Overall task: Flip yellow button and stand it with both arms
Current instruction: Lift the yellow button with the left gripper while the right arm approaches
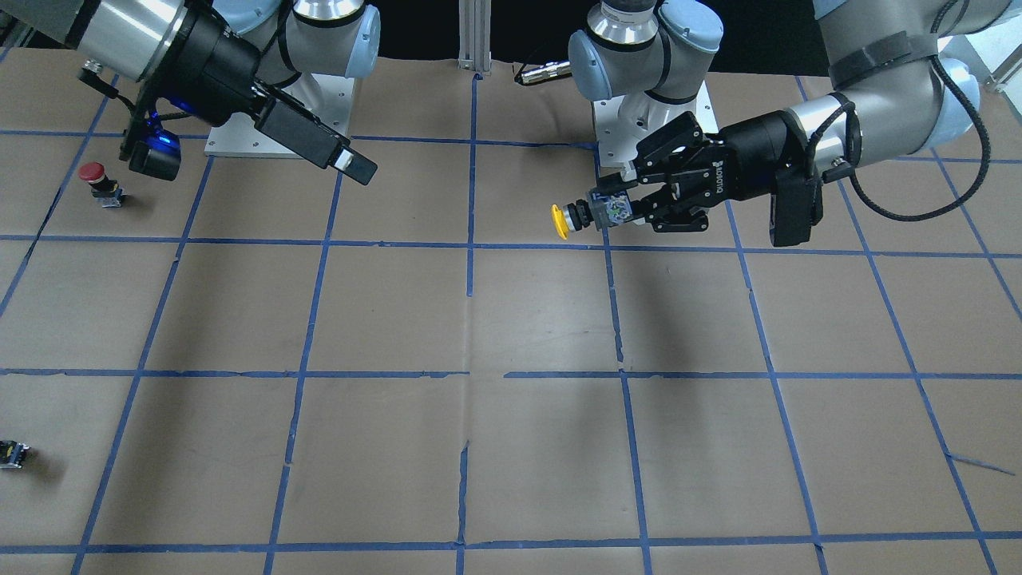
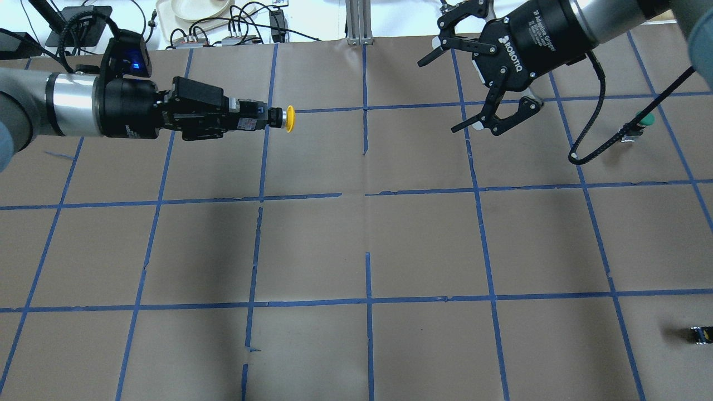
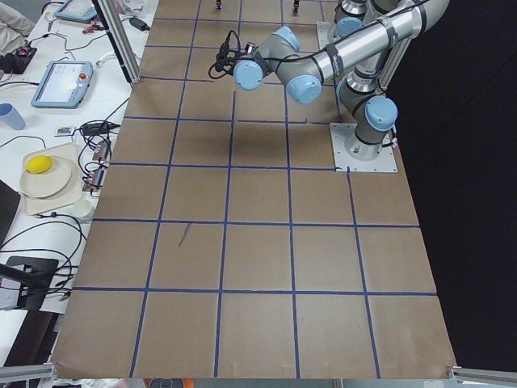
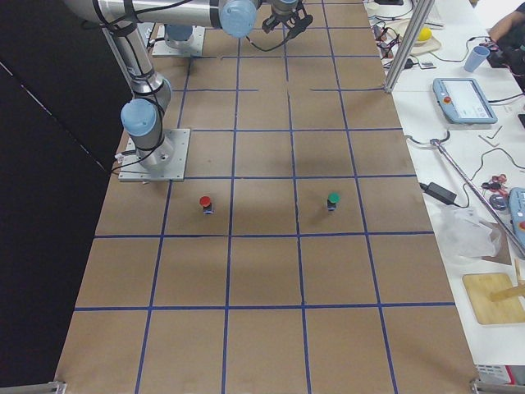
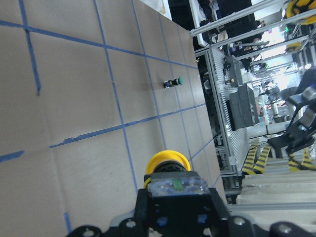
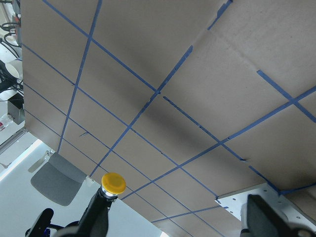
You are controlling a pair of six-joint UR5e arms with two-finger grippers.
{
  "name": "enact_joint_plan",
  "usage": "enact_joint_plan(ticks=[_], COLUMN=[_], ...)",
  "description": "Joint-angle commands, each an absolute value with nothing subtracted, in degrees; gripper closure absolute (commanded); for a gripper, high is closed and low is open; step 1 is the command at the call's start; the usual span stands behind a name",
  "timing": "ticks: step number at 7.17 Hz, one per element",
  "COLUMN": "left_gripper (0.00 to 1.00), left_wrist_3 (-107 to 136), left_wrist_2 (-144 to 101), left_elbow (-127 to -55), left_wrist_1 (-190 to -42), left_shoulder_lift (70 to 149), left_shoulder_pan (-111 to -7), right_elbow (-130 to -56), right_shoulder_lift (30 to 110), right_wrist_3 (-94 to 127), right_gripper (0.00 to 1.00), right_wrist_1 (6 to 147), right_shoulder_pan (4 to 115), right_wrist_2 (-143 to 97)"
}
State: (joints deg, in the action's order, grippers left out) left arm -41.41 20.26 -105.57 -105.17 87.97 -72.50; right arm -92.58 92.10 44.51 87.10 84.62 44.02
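Observation:
The yellow button (image 2: 287, 118) is held in the air above the table, lying sideways. Its cap (image 1: 560, 221) points toward the table's middle. My left gripper (image 2: 252, 120) is shut on its dark body (image 1: 604, 210). The left wrist view shows the cap (image 5: 169, 160) just beyond the clamped body. My right gripper (image 2: 447, 92) is open and empty. It hangs above the table a good way off and faces the button. The right wrist view shows the cap (image 6: 113, 182) small and far away.
A red-capped button (image 1: 93, 179) stands on the right arm's side near its base. A green-capped button (image 2: 643, 120) stands further out on that side. Blue tape lines grid the brown table (image 2: 367, 234).

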Motion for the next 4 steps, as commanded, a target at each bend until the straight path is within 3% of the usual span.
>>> enact_joint_plan(ticks=[1, 4], left_gripper=[0.93, 0.93], left_wrist_3=[-35.4, -31.0], left_wrist_2=[9.9, 4.1], left_elbow=[-105.5, -105.9], left_wrist_1=[-105.0, -104.7], left_shoulder_lift=[87.5, 86.9], left_shoulder_pan=[-77.5, -81.5], right_elbow=[-93.2, -92.8], right_shoulder_lift=[91.6, 90.2], right_wrist_3=[53.7, 61.3], right_gripper=[0.01, 0.01], right_wrist_1=[93.0, 96.5], right_shoulder_pan=[86.0, 88.9], right_wrist_2=[39.3, 35.4])
